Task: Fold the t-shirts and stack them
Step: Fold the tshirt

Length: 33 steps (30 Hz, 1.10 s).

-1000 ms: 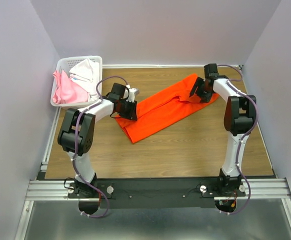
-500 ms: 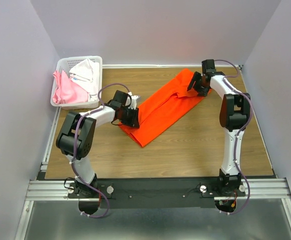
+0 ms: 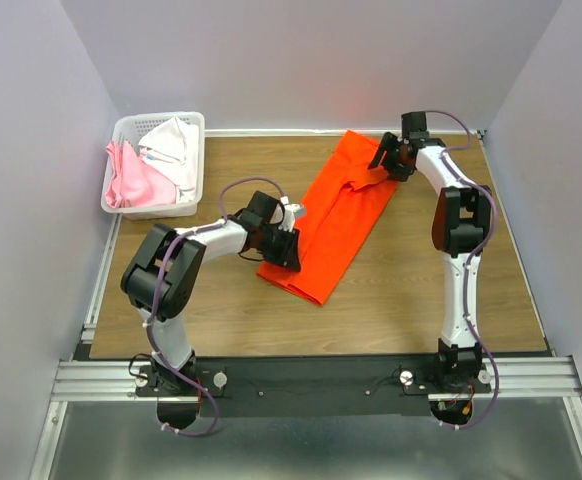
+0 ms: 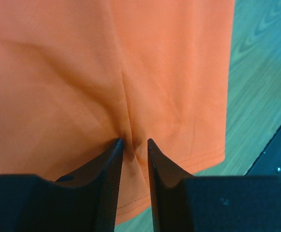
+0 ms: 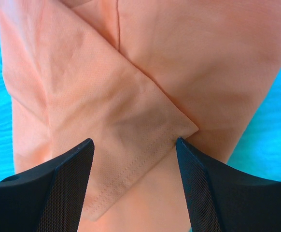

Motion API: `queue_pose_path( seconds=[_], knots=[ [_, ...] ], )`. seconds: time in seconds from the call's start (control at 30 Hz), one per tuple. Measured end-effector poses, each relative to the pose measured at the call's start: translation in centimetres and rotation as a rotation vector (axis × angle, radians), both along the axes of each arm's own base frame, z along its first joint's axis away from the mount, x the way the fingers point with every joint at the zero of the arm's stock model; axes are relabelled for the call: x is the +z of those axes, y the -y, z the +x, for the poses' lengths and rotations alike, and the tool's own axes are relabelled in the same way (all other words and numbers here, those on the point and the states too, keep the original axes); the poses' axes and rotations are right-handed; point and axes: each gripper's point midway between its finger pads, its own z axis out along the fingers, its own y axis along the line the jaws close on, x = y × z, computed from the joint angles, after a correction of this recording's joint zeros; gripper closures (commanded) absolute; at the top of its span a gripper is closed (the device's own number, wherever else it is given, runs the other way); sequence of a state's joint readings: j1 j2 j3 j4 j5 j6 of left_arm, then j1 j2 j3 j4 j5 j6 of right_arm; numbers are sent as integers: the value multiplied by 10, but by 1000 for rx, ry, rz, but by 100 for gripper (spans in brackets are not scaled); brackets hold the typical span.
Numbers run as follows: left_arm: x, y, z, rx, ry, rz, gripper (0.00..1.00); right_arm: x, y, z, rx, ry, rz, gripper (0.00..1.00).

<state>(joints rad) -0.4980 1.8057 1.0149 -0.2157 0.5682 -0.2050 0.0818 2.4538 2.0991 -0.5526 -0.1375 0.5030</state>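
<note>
The bright orange t-shirt (image 3: pixel 336 215) lies folded into a long strip on the wooden table, running from the far right toward the near middle. My left gripper (image 3: pixel 286 245) is at the strip's near left edge. In the left wrist view it (image 4: pixel 133 141) is partly open, its fingertips pressing on the orange cloth (image 4: pixel 169 72) close to the hem. My right gripper (image 3: pixel 383 160) is at the strip's far end. In the right wrist view it (image 5: pixel 134 142) is wide open over a folded-in sleeve (image 5: pixel 131 121), holding nothing. A pale pink t-shirt (image 3: pixel 131 180) and a white t-shirt (image 3: pixel 171 145) lie in the basket.
A white plastic lattice basket (image 3: pixel 131 125) stands at the far left corner of the table. Grey walls close in the left, right and far sides. The black rail with the arm bases (image 3: pixel 311 380) runs along the near edge.
The orange shirt has swung round from a flat diagonal to a steeper one. My left gripper dragged its near end to the right and nearer. My right gripper shifted left toward the far edge.
</note>
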Motion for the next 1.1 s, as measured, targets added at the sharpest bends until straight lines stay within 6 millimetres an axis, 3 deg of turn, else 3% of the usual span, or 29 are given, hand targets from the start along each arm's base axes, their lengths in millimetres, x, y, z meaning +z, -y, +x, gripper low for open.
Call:
queue_pose_path(
  seconds=[0.23,0.5,0.7,0.87,1.0,1.1],
  knots=[
    [0,36,-24,-84,-46,-54,66,1,-13,13,34,36,19,23],
    [2,94,-52,-229,-64,-90,67,2,-20,18,71,57,27,21],
    [3,105,-63,-278,-64,-92,67,4,-23,20,96,67,35,19],
    [16,110,-51,-273,-37,-96,66,6,-24,20,125,75,27,18],
    [45,118,-21,-235,52,-126,64,7,-25,18,154,76,7,17],
    [71,112,1,-172,121,-142,64,13,-25,11,170,69,-6,17]
  ],
)
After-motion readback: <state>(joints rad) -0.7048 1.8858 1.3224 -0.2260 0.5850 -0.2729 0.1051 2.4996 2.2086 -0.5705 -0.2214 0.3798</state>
